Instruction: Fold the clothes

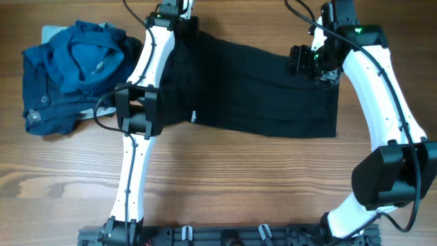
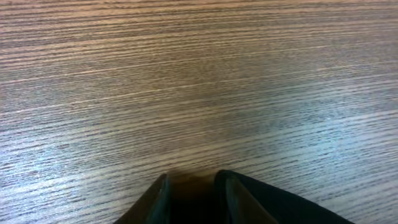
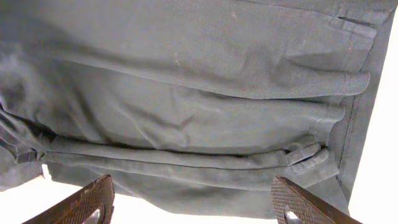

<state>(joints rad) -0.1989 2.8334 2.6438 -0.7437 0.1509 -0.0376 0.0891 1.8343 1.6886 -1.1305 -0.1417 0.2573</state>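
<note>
A black garment (image 1: 259,89) lies spread across the far middle of the wooden table. My left gripper (image 1: 171,17) is at its far left corner. In the left wrist view the fingers (image 2: 193,199) are nearly together with dark cloth (image 2: 280,208) between and beside them, low over bare table. My right gripper (image 1: 304,61) is over the garment's far right part. In the right wrist view the jaws (image 3: 193,202) are wide open high above the garment (image 3: 186,93), holding nothing.
A crumpled pile of blue clothes (image 1: 72,72) lies at the far left, with a bit of pale cloth (image 1: 51,31) under it. Bare wooden tabletop (image 1: 239,184) runs along the front. The arm bases stand at the front edge (image 1: 225,236).
</note>
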